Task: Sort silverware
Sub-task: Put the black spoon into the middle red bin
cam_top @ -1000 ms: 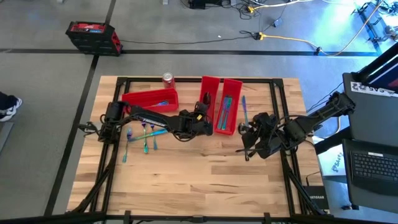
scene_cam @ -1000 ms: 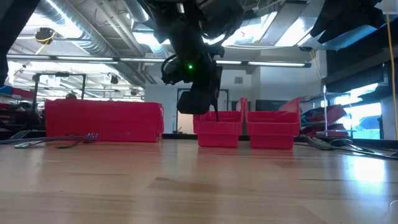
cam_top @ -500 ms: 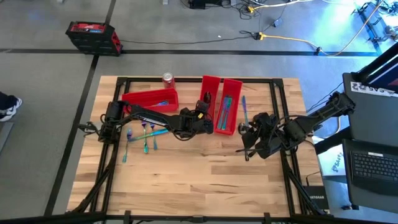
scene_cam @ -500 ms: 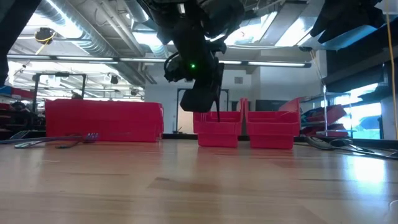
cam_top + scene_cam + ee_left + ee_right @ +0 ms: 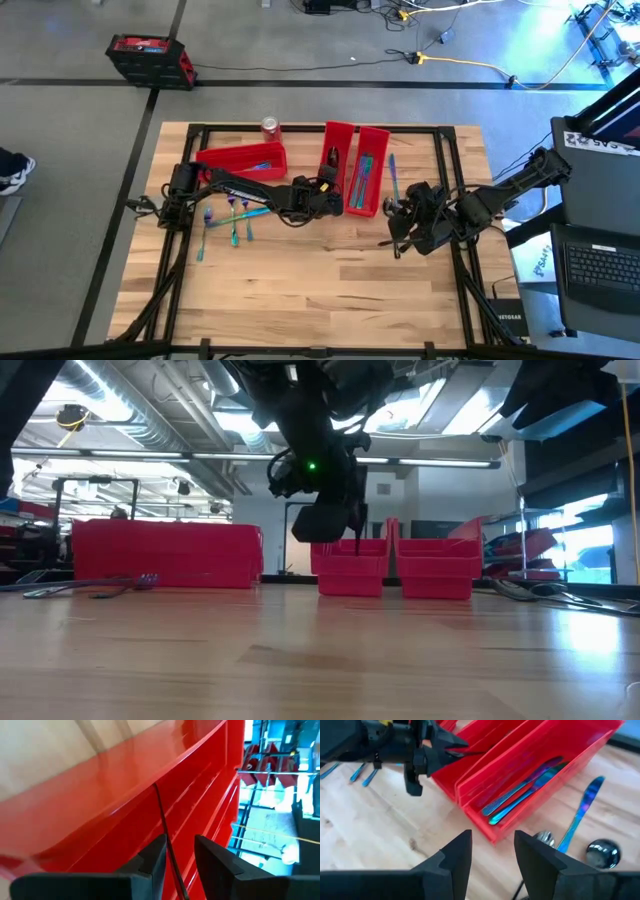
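A wooden table holds three long red bins: one bin lying crosswise, and to its right a middle bin touching a right-hand bin. The left gripper hangs over the near end of the middle bin, fingers partly open around a thin dark utensil that points down into it. The right gripper waits beyond the right-hand bin, jaws partly open and empty. Iridescent knives lie inside the right-hand bin; one blue knife lies just outside it. Several forks lie well left of the middle bin.
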You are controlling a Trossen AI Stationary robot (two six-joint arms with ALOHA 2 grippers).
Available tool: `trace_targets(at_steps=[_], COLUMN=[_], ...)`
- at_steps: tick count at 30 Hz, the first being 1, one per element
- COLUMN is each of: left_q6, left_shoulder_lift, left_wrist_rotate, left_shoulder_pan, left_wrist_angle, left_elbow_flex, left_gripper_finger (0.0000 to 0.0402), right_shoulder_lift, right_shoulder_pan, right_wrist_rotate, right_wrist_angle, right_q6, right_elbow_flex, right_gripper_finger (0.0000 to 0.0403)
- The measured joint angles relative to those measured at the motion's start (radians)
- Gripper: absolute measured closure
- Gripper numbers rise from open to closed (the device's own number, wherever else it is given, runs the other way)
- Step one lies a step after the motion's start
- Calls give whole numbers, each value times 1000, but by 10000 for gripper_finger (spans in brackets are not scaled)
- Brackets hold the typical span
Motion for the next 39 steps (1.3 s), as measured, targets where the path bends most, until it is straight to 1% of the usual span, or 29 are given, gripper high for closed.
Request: trace_targets(at_steps=[5, 12, 20, 25, 30, 39], left_q6=[-35, -85, -87, -100, -95, -74], left_shoulder_lift=[0, 1, 1, 1, 1, 1], left_wrist_rotate=[17, 104, 176, 176, 174, 97], left_shoulder_pan=[-18, -26, -3, 10, 15, 15], left_wrist_angle=[-16, -77, -131, -162, -151, -141], left_elbow_flex=[0, 0, 0, 0, 0, 0], left_gripper_finger=[315, 315, 315, 315, 315, 315], right_shoulder_lift=[0, 0, 0, 0, 0, 0], right_shoulder_pan=[0, 0, 0, 0, 0, 0], right_wrist_rotate=[-46, -104, -110, -110, -111, -111], right_wrist_angle=[18, 32, 32, 32, 32, 32], right_q6=[0, 0, 0, 0, 0, 0], right_elbow_flex=[0, 0, 0, 0, 0, 0], right_gripper_finger=[269, 269, 269, 269, 269, 269])
